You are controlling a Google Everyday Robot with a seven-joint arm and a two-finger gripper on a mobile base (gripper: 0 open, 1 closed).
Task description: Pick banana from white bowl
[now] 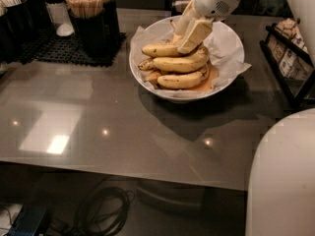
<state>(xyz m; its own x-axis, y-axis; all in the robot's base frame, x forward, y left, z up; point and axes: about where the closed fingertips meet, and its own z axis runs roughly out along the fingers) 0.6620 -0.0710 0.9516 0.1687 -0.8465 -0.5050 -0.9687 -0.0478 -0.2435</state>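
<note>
The white bowl (147, 82), lined with crumpled white paper, stands at the back middle of the grey table. Several yellow bananas lie stacked in it. The top banana (158, 49) shows brown spots and a dark tip. A longer one (179, 64) lies below it and a third (181, 80) sits at the front. My gripper (189, 37) reaches down from the upper right into the bowl, at the right end of the top banana and touching the stack. Its white wrist (214, 1) is above the bowl's far rim.
A black holder of wooden stir sticks (88, 9) and dark containers stand on a black mat (54, 53) at the back left. A black rack of packets (290, 58) is at the right edge. My white body (283, 181) fills the lower right. Cables (98, 210) lie on the floor below.
</note>
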